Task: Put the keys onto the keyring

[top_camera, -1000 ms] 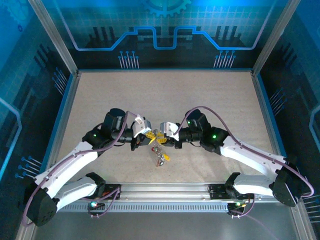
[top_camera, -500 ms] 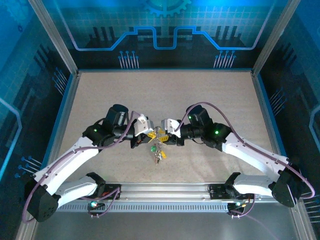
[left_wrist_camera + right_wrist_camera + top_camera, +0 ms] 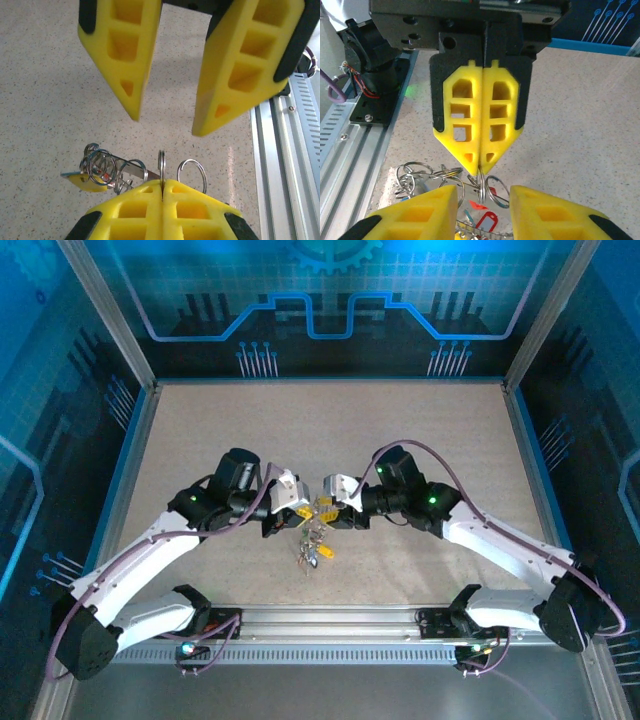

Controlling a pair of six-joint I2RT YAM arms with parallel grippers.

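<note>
My left gripper (image 3: pixel 162 182) is shut on a thin silver split ring (image 3: pixel 161 162), which stands on edge between its yellow fingertips. A bunch of small rings and keys (image 3: pixel 107 167) hangs off it to the left, one key with a yellow tag. My right gripper (image 3: pixel 483 194) faces it, open, one finger on each side of that ring and touching neither side. Red-tagged keys (image 3: pixel 489 220) lie under it. From above, both grippers (image 3: pixel 306 514) (image 3: pixel 324 512) meet at mid-table with the keys (image 3: pixel 312 548) just below. I can pick out the keyring in my left gripper.
A speckled beige tabletop (image 3: pixel 330 440) lies all round the grippers. An aluminium rail (image 3: pixel 330 622) runs along the near edge, close behind both arms. Blue-trimmed walls (image 3: pixel 130 450) close in the left, right and far sides.
My right gripper's jaws have spread apart around the ring. Both wrists have shifted slightly, and the hanging bunch of keys has swung a little to the left.
</note>
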